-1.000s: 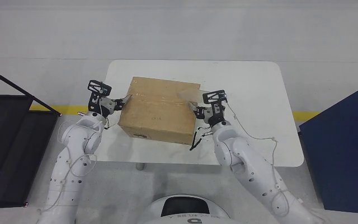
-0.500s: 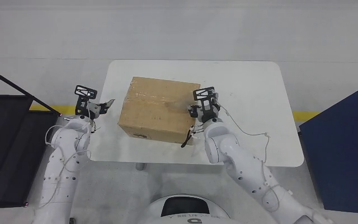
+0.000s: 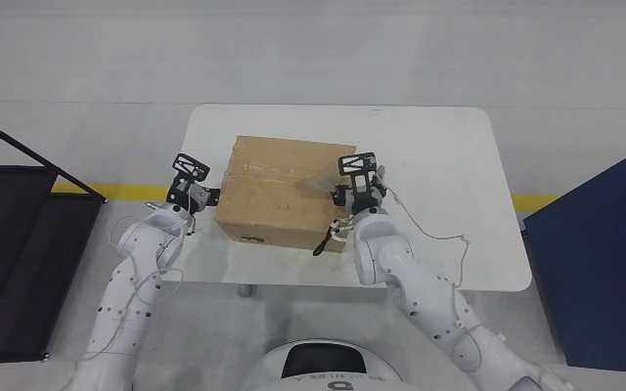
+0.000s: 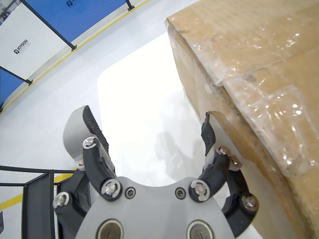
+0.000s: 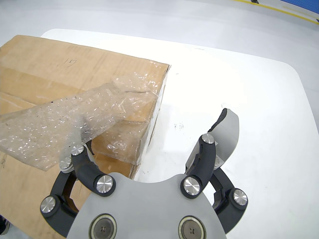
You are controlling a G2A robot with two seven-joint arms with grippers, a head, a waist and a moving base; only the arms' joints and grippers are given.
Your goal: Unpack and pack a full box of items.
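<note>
On box (image 3: 279, 191) lid: handwritten no. (image 5: 69, 61), loose tape (image 5: 74, 118).

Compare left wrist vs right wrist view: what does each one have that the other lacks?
Left wrist: the open left gripper beside the end wall of the box, a black rack.
Right wrist: the open right gripper at the opposite end of the box, a loose strip of clear tape lifted off the top.
Both: the closed cardboard box with crinkled tape, on the white table.
</note>
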